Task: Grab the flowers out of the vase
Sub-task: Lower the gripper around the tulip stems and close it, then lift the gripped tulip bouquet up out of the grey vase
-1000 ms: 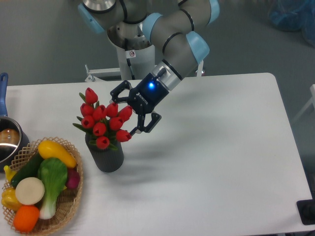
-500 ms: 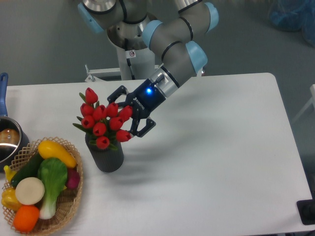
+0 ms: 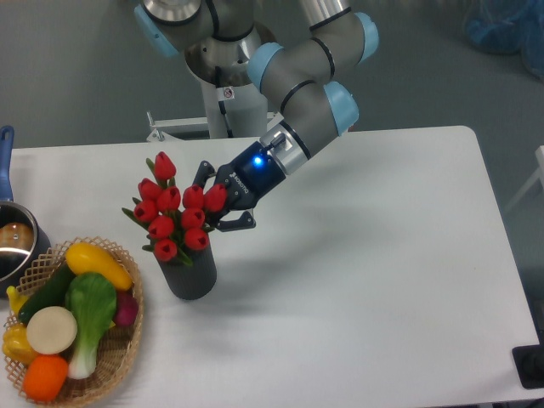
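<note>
Closing in from the right, the hand (image 3: pixel 212 197) has pushed into the bunch of flowers (image 3: pixel 174 212) since a moment ago; its dark fingers, spread wide then, now sit drawn in around the right-hand buds, apparently clamped on them, though the buds hide the contact itself. The whole bunch has tipped and shifted slightly left, which suggests the grasp has taken hold and lifting comes next. The stems are in the vase (image 3: pixel 189 270), a short dark cylinder with a round mouth, standing on the smooth white counter (image 3: pixel 365 255). The tulip buds are glossy red ovals with pointed green leaves below.
</note>
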You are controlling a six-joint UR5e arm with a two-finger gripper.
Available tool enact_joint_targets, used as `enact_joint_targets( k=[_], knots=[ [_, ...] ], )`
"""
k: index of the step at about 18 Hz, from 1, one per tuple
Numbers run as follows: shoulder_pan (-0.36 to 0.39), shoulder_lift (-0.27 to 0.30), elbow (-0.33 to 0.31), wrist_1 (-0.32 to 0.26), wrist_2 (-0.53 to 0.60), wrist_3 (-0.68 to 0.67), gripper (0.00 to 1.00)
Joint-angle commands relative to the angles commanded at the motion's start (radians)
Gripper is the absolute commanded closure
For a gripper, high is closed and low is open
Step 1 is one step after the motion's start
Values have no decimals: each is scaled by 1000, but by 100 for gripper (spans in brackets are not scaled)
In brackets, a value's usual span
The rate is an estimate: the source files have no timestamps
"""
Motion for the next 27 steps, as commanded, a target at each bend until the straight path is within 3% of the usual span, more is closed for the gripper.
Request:
enact_joint_targets(
  k=[7, 18, 27],
  knots=[
    [3, 5, 17, -2, -25, -14, 84],
    [6, 43, 61, -2, -20, -175, 84],
    [5, 112, 81, -8, -20, -305, 84]
  ],
)
